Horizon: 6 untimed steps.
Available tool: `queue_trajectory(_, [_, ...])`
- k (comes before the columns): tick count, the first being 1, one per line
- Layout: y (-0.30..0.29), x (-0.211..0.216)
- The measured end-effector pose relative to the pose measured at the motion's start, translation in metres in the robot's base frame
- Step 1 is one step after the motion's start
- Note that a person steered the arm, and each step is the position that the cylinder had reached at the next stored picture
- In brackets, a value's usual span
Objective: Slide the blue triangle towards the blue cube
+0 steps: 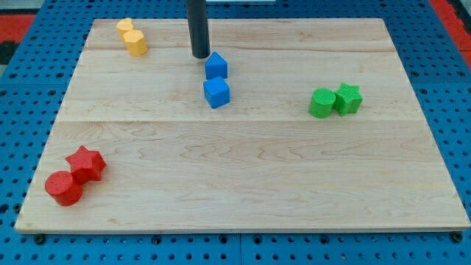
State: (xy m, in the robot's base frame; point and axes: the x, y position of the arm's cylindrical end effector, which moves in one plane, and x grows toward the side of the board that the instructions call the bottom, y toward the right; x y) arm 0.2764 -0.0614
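Blue cube sat mid-tabletop; just beyond it, barely apart, lay the blue triangle. My tip stood against the triangle's upper-left side. No hand existed here, only 1 rod gripping nothing, so a push toward the view's bottom looked right.

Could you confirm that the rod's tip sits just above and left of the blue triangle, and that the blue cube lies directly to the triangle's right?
Not quite: in the camera view the blue cube lies just below the blue triangle, not to its right. The rest holds: my tip sits just up and left of the triangle.
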Motion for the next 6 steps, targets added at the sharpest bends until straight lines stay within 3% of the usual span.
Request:
queue_trajectory(4, [0.018, -0.007])
queue_trajectory(6, [0.006, 0.024])
